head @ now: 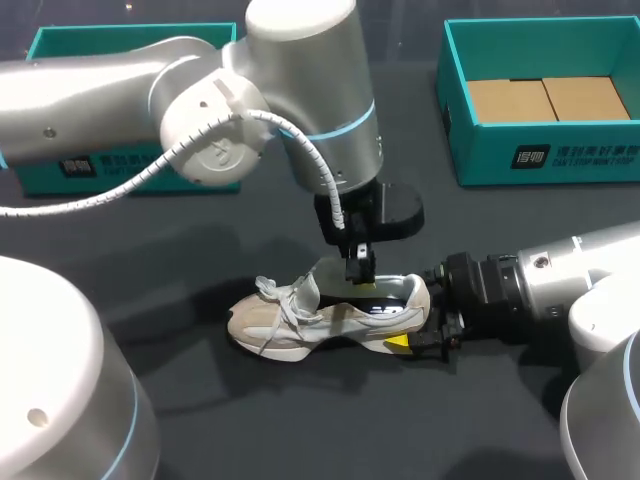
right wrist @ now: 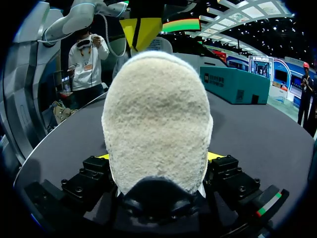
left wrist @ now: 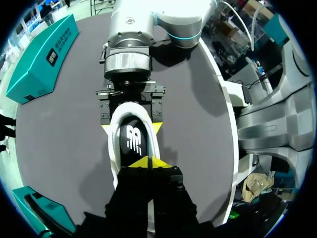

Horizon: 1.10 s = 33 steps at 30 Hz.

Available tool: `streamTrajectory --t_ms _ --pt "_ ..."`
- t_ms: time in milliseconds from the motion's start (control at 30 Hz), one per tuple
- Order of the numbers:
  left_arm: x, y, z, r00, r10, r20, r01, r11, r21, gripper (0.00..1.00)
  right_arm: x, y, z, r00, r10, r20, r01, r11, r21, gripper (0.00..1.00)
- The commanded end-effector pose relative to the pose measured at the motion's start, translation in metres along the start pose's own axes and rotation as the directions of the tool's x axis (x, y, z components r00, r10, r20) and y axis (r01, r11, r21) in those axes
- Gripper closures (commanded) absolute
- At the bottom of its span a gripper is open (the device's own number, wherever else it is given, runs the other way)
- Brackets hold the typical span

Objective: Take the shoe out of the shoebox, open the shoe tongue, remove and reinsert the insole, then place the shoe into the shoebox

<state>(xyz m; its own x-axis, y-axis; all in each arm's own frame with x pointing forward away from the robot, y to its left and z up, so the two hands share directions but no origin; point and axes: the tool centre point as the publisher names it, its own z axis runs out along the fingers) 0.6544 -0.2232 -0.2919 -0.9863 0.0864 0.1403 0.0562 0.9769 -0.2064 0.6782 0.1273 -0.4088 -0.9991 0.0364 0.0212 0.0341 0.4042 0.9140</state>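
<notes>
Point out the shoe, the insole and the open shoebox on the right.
shoe (head: 340, 322): head view, on its side panel.
insole (left wrist: 132, 141): left wrist view, on its black heel part.
shoebox (head: 545, 160): head view, on its teal front wall.

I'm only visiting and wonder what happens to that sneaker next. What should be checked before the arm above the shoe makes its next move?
1. Shoe out of the shoebox, resting on the table: ok.
2. Right gripper clamping the heel from both sides: ok.
3. Left gripper positioned over the shoe's opening: ok.
4. Insole visible inside the shoe: ok.
5. Left gripper pinching the insole: no; its tips meet with nothing seen between them.
</notes>
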Motion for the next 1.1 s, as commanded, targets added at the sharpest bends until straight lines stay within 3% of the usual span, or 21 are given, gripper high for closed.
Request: streamTrajectory --t_ms 33,167,500,600,1100 --pt "-0.004 -0.006 0.022 1.0 0.006 -0.014 -0.007 1.0 -0.031 1.0 0.002 0.0 0.0 1.0 0.0 0.001 0.0 1.0 0.004 1.0" --pt "-0.006 -0.004 0.033 0.999 0.015 -0.028 -0.016 0.999 -0.032 1.0 0.002 0.0 0.0 1.0 0.0 0.001 0.0 1.0 0.004 1.0" --pt "-0.007 -0.003 0.031 0.999 0.024 -0.037 -0.025 0.999 -0.022 1.0 0.002 0.0 0.0 1.0 0.0 0.001 0.0 1.0 0.004 1.0" --pt "-0.01 -0.001 0.047 0.999 0.009 -0.053 -0.012 0.998 -0.061 1.0 0.002 0.0 0.0 1.0 0.0 0.001 0.0 1.0 0.004 1.0" --pt "0.001 0.023 0.056 0.987 0.028 -0.157 -0.039 0.997 -0.067 1.0 0.002 0.0 0.0 1.0 0.0 0.001 0.0 1.0 0.004 1.0"
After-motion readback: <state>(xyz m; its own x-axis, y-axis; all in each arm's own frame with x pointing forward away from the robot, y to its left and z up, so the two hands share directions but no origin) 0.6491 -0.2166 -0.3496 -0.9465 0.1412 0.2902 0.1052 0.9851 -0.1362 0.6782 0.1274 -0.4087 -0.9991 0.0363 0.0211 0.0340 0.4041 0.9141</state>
